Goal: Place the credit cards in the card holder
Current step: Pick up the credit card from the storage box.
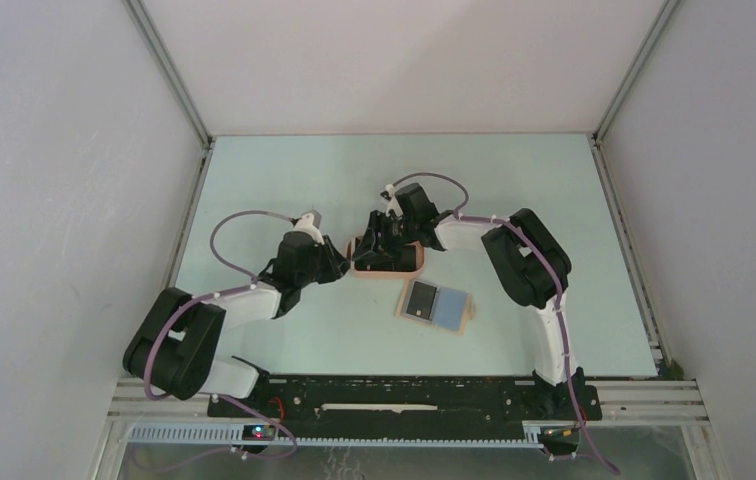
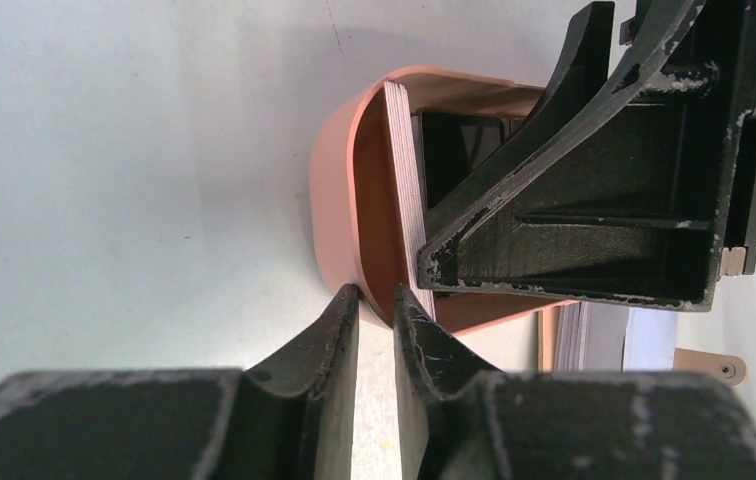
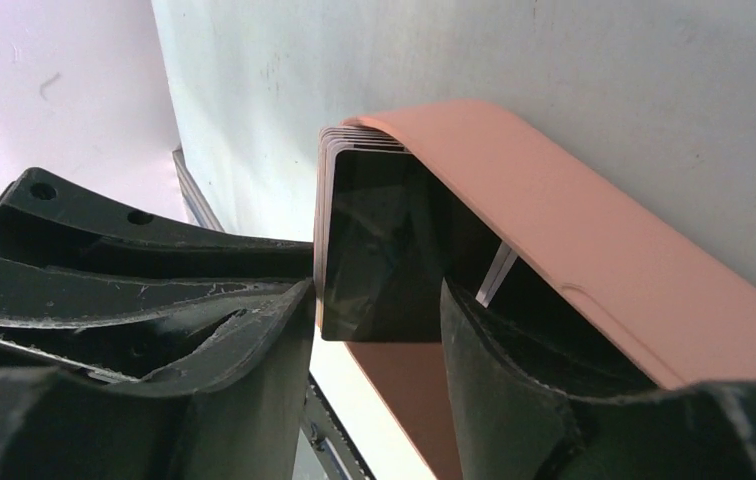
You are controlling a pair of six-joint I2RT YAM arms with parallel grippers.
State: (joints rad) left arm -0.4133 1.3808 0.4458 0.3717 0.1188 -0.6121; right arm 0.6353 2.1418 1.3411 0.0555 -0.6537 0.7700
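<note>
L gripper (image 2: 376, 300) was nearly closed, pinching end wall of salmon-pink oval plastic tray (image 2: 332, 190). Stack of thin black rectangular credit cards (image 3: 374, 230) stood on edge inside tray, by that end. R gripper (image 3: 379, 310) sat inside tray w/ jaws part-open astride stack; couldn't tell if squeezing. Beige-tan soft folding card holder (image 1: 467, 318) lay open just beside tray, near-right, w/ a black card (image 1: 419, 298) & pale blue card (image 1: 449, 308) on it
</note>
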